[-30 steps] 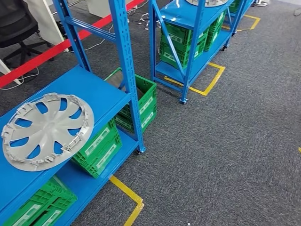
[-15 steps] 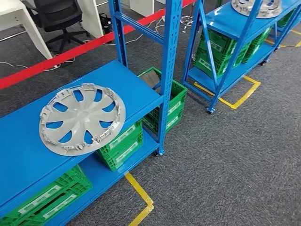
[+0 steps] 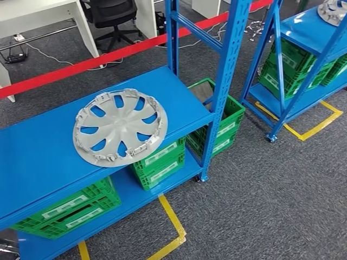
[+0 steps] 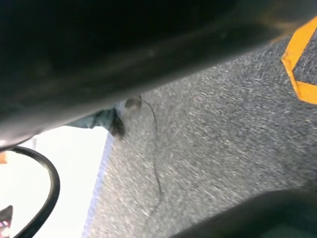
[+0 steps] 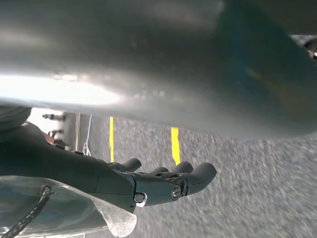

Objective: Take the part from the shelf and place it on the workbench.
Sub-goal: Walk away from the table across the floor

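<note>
The part is a silver-grey hubcap (image 3: 120,127) with several curved openings. It lies flat on the upper board of a blue shelf rack (image 3: 40,157), near the rack's right post. In the right wrist view my right hand (image 5: 149,186) hangs over the grey carpet, dark fingers stretched out and apart, with nothing in them.
Green crates (image 3: 159,162) stand on the rack's lower board, and another crate (image 3: 219,122) sits behind the blue post (image 3: 223,81). A second blue rack (image 3: 302,38) at the right carries another hubcap (image 3: 333,11). Yellow floor tape (image 3: 174,222) marks the carpet. A red barrier strip (image 3: 102,57), chair and desk lie beyond.
The whole picture has shifted, so the camera has turned: the rack and hubcap now sit nearer the picture's middle. The hubcap itself has not moved on the shelf.
</note>
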{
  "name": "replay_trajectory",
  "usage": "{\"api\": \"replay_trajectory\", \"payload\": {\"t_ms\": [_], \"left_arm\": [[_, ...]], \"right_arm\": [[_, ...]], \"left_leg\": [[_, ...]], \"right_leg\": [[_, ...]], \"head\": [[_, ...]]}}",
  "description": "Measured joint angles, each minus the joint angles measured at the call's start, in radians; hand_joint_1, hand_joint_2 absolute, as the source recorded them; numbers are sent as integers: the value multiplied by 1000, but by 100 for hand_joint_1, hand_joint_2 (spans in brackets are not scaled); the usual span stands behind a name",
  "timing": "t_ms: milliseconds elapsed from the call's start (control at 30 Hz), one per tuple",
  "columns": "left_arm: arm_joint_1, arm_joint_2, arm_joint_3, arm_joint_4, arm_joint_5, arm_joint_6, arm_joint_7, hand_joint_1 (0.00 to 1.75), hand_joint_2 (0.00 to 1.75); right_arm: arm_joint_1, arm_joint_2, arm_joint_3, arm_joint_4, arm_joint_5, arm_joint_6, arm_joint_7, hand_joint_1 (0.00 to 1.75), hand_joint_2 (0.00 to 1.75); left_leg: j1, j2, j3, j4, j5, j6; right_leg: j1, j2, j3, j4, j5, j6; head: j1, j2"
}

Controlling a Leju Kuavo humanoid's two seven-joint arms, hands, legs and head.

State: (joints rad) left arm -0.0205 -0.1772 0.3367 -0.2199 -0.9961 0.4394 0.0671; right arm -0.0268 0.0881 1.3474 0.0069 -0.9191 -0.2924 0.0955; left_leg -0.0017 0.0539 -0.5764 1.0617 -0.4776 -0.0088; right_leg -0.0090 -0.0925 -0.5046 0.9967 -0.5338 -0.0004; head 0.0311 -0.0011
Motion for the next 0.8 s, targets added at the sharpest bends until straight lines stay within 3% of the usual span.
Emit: {"api": "replay_trajectory", "payload": {"t_ms": [67, 133, 200, 267, 333, 367, 400, 433, 500, 567, 633, 700, 767, 800], "left_arm": [[-3, -2, 9, 0, 12, 1, -13, 0, 0], [-2, -5, 20, 0, 28, 1, -25, 0, 0], [0, -8, 36, -1, 54, -5, -45, 0, 0], [-2, -14, 58, -3, 84, -19, -76, 0, 0], [-3, -19, 77, -4, 99, -34, -99, 0, 0], [-2, -20, 85, -4, 102, -41, -106, 0, 0], [-2, -21, 92, -4, 104, -45, -111, 0, 0], [-2, -22, 98, -4, 105, -49, -113, 0, 0], [-3, -23, 106, -4, 104, -53, -115, 0, 0], [-5, -24, 112, -4, 101, -54, -115, 0, 0], [-4, -24, 117, -4, 98, -53, -115, 0, 0], [-2, -25, 122, -4, 94, -53, -115, 0, 0], [-4, -25, 123, -4, 90, -53, -115, 0, 0], [-5, -26, 123, -4, 88, -53, -115, 0, 0]], "right_arm": [[-1, 0, 0, 0, 0, -2, -3, 0, 0], [-5, 0, 0, 0, 0, -3, -5, 0, 0], [-7, 0, 0, 0, -2, -6, -6, 0, 0], [-5, 0, 0, 0, -4, -9, -8, 0, 0], [-1, 0, 0, 0, -5, -12, -8, 0, 0], [1, 0, 0, 0, -6, -12, -8, 0, 0], [1, 0, 0, 0, -5, -13, -7, 0, 0], [2, 0, 0, 0, -5, -14, -7, 0, 0], [2, 0, 0, 0, -4, -16, -7, 0, 0], [2, 0, 0, 0, -2, -17, -7, 0, 0], [2, 0, 0, -1, 0, -18, -6, 0, 0], [1, 0, 0, -1, 0, -20, -5, 0, 0], [1, 0, 0, 0, 1, -21, -4, 0, 0], [2, 0, 0, 0, 2, -21, -4, 0, 0]], "left_leg": [[-9, 26, 22, -51, 3, 12], [-7, 5, 22, -58, 4, 23], [-1, -18, 25, -66, 10, 35], [2, -42, 25, -69, 15, 43], [3, -71, 25, -69, 16, 45], [3, -86, 26, -68, 15, 45], [4, -101, 27, -68, 14, 44], [5, -116, 29, -66, 13, 41], [6, -144, 27, -58, 8, 32], [7, -167, 19, -50, 6, 19], [10, -184, 12, -50, 8, 6], [9, -149, 1, -27, -8, -5], [8, -87, -43, 71, -64, -13], [8, -70, -77, 142, -98, -15]], "right_leg": [[5, -23, 3, 0, -8, 10], [6, -43, 11, -1, -14, 21], [2, -6, 3, 31, -41, 31], [-2, 62, -51, 147, -100, 38], [-4, 87, -122, 275, -139, 43], [-5, 90, -140, 296, -130, 45], [-7, 91, -140, 275, -101, 46], [-9, 98, -122, 218, -58, 47], [-18, 143, -70, 83, 7, 48], [-21, 173, -43, 25, 19, 41], [-18, 156, -38, 24, 20, 27], [-18, 132, -36, 21, 22, 14], [-17, 104, -33, 19, 20, 4], [-15, 88, -33, 19, 18, 0]], "head": [[1, 0], [1, 0], [4, 0], [10, 0], [11, 0], [11, 0], [11, 0], [11, 0], [11, 0], [11, 0], [10, 0], [8, 0], [2, 0], [-2, 0]]}}
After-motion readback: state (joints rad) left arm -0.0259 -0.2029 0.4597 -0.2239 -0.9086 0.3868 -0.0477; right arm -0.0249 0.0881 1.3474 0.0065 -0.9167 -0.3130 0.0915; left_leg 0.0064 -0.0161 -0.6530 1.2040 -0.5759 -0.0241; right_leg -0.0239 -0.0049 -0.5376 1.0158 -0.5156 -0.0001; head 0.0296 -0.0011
